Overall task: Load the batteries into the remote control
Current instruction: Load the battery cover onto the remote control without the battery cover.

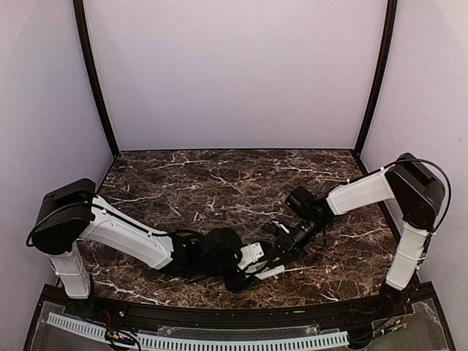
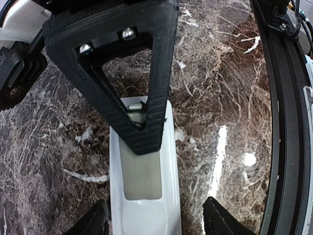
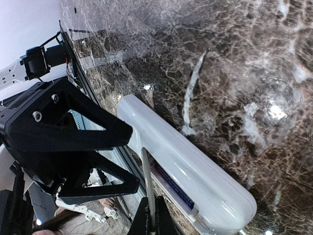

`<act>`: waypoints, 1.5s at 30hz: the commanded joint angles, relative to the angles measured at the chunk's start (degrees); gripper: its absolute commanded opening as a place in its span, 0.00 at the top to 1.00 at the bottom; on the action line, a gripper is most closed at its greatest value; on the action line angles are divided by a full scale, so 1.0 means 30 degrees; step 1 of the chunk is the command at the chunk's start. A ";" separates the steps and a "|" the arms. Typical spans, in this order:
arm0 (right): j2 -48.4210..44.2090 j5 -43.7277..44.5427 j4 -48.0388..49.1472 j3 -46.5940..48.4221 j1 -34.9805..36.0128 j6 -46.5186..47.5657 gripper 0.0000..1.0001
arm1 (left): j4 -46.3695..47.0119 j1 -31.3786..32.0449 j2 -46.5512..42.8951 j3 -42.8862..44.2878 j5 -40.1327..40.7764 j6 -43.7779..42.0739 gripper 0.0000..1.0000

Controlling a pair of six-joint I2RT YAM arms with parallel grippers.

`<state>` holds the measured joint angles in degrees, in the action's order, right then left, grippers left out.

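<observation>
Lying back-up on the dark brown, white-veined marble table (image 1: pixel 219 183), the small white rectangular plastic remote control (image 2: pixel 146 205) sits between the fingertips of the left gripper (image 2: pixel 151 224). That gripper is released: one fingertip (image 2: pixel 95 223) stands at the remote control's edge, while a strip of marble shows between the casing and the other fingertip. The recessed battery slot (image 2: pixel 142 174) faces up just ahead of the left gripper's tips, and the part seen from the left wrist looks pale and unfilled. The far end of the slot is covered by a black triangular finger (image 2: pixel 162 73) of the right gripper (image 3: pixel 152 223). Through that finger's frame a small metallic part (image 2: pixel 134 110) is seen, and what it is cannot be determined. The right gripper is clenched on a thin flat grey piece (image 3: pixel 146 176), seen edge-on, which runs from its tips up to the remote control's long side. Just beside that piece, along the slot, a slim dark bluish-purple strip (image 3: pixel 173 187) is visible. Whether it is one of the batteries cannot be confirmed. In the top view the right gripper sits just beyond the left gripper, the two nearly touching.
</observation>
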<state>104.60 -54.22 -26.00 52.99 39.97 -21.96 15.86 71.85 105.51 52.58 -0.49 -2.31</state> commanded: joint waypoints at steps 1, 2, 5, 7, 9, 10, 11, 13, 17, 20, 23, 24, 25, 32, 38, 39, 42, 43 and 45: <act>0.0432 0.1754 0.0194 -0.0963 0.0402 -0.0705 1.00 | 0.0635 -0.0207 -0.0046 0.0514 -0.1014 -0.0201 0.37; 0.0363 0.1776 0.0323 -0.1042 0.0398 -0.0818 1.00 | 0.0677 -0.0276 0.0028 0.0562 -0.1040 -0.0250 0.40; 0.0135 0.1952 0.0630 -0.1273 0.0418 -0.1148 1.00 | 0.0554 -0.0334 0.0698 0.1099 -0.1026 -0.0670 0.49; 0.0022 0.1937 0.0936 -0.1435 0.0413 -0.1402 1.00 | 0.0608 -0.0338 0.1052 0.1344 -0.1007 -0.1026 0.53; -0.0055 0.1902 0.1254 -0.1624 0.0416 -0.1644 1.00 | 0.0853 -0.0338 0.1264 0.1474 -0.0927 -0.1347 0.57; -0.0108 0.1900 0.1404 -0.1725 0.0418 -0.1738 1.00 | 0.0966 -0.0353 0.1374 0.1580 -0.0924 -0.1402 0.58; -0.0100 0.1886 0.1562 -0.1840 0.0418 -0.1845 1.00 | 0.0989 -0.0360 0.1426 0.1607 -0.0870 -0.1466 0.58; -0.0100 0.1766 0.1805 -0.2019 0.0420 -0.1957 1.00 | 0.0984 -0.0403 0.1524 0.1730 -0.0712 -0.1525 0.59; -0.0119 0.1725 0.1989 -0.2220 0.0475 -0.2027 1.00 | 0.0867 -0.0629 0.1557 0.1806 -0.0959 -0.1587 0.60; -0.0058 0.1724 0.2017 -0.2254 0.0476 -0.1971 1.00 | 0.1061 -0.0763 0.1568 0.1798 -0.1409 -0.1554 0.62; -0.0032 0.1695 0.2072 -0.2199 0.0490 -0.1969 1.00 | 0.1205 -0.0873 0.1684 0.1868 -0.1555 -0.1518 0.65; -0.0031 0.1655 0.2074 -0.2196 0.0488 -0.1976 1.00 | 0.1178 -0.0884 0.1757 0.1949 -0.1643 -0.1532 0.66; -0.0017 0.1690 0.2089 -0.2195 0.0489 -0.1970 1.00 | 0.1125 -0.0892 0.1794 0.1982 -0.1706 -0.1550 0.66; 0.0024 0.1650 0.2203 -0.2279 0.0555 -0.2024 1.00 | 0.0852 -0.0895 0.2076 0.1749 -0.2279 -0.1530 0.68; 0.0070 0.1638 0.2313 -0.2232 0.0616 -0.2114 1.00 | 0.1386 -0.0895 0.2072 0.1279 -0.2541 -0.1374 0.72; 0.0080 0.1637 0.2302 -0.2204 0.0623 -0.2115 1.00 | 0.1436 -0.0895 0.2067 0.1201 -0.2563 -0.1372 0.75; 0.0059 0.1693 0.2218 -0.2152 0.0604 -0.2087 1.00 | 0.1453 -0.0895 0.2065 0.1071 -0.2575 -0.1420 0.78; 0.0046 0.1710 0.2180 -0.2164 0.0621 -0.2086 1.00 | 0.1423 -0.0895 0.2065 0.1018 -0.2608 -0.1439 0.79; 0.0034 0.1724 0.2153 -0.2166 0.0623 -0.2086 1.00 | 0.1361 -0.0895 0.2065 0.0913 -0.2592 -0.1503 0.80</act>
<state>102.65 -55.18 -17.52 48.07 39.99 -27.75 21.21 69.14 111.39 57.10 -6.63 -6.00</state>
